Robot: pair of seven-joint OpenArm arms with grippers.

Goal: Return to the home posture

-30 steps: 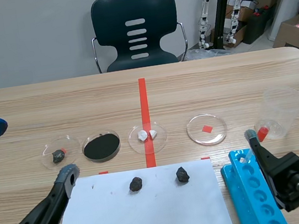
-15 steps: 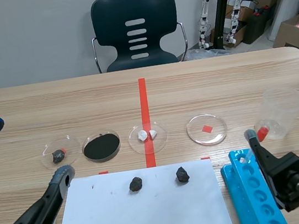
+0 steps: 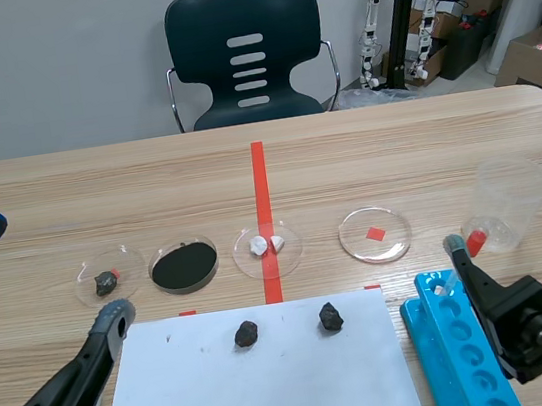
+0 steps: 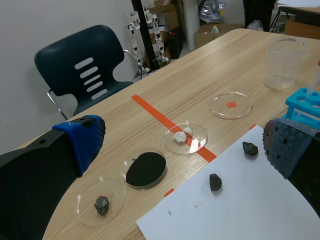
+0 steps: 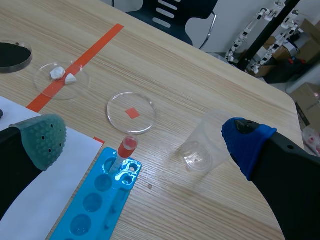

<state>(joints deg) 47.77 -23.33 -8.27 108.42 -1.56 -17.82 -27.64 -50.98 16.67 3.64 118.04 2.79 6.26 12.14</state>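
Note:
Both arms sit low at the near edge of the table. My left gripper (image 3: 44,273) is open and holds nothing; its fingers stand wide apart near the left corner of the white paper sheet (image 3: 266,385). In the left wrist view the left gripper (image 4: 185,142) frames the dishes and the paper. My right gripper (image 3: 515,202) is open and empty above the blue tube rack (image 3: 453,349). In the right wrist view the right gripper (image 5: 145,139) spans the rack (image 5: 97,210) and the clear plastic beaker (image 5: 202,147).
Two dark rocks (image 3: 246,334) (image 3: 330,317) lie on the paper. Several petri dishes stand in a row: a dark lump (image 3: 108,279), black powder (image 3: 184,266), white pieces (image 3: 267,245), a red square (image 3: 375,234). A red-capped tube (image 3: 475,238) stands in the rack. A chair (image 3: 247,55) is behind.
The left arm drew back a little toward the near left corner, then held still. The right arm and all objects stayed put.

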